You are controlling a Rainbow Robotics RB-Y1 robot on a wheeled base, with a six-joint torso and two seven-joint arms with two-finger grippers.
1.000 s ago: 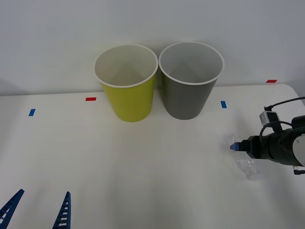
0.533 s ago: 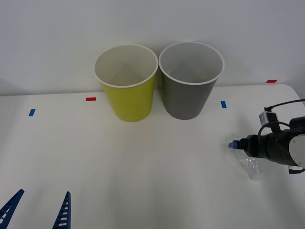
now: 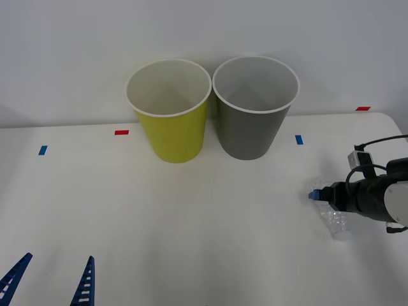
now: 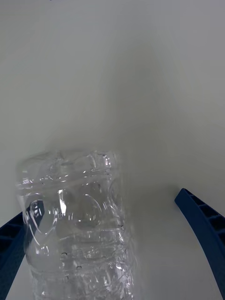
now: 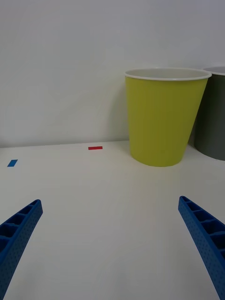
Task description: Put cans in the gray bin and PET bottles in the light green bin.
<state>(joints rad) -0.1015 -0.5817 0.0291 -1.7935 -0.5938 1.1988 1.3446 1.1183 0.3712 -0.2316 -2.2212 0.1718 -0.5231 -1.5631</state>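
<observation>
Front view: the bottle lies on its side on the white tabletop, far over on the robot's right and well apart from both bins. The right end effector is low over it, reaching in from the right edge, with one blue fingertip past the bottle's side. The green bin and gray bin stand side by side, rims almost touching, at the back. The left end effector waits at the near left corner, fingers spread and empty, so the right arm is plainly the nearer one.

Right wrist view: the bottle's dimpled body runs lengthwise away from the camera, its long axis in line with the fingers. It sits against one blue finger, with a wide gap to the other finger. The fingers are wide apart and grip nothing yet. Closing should catch the bottle across its width.

Left wrist view: the green bin stands ahead between the spread fingers, with the gray bin just beside it.
</observation>
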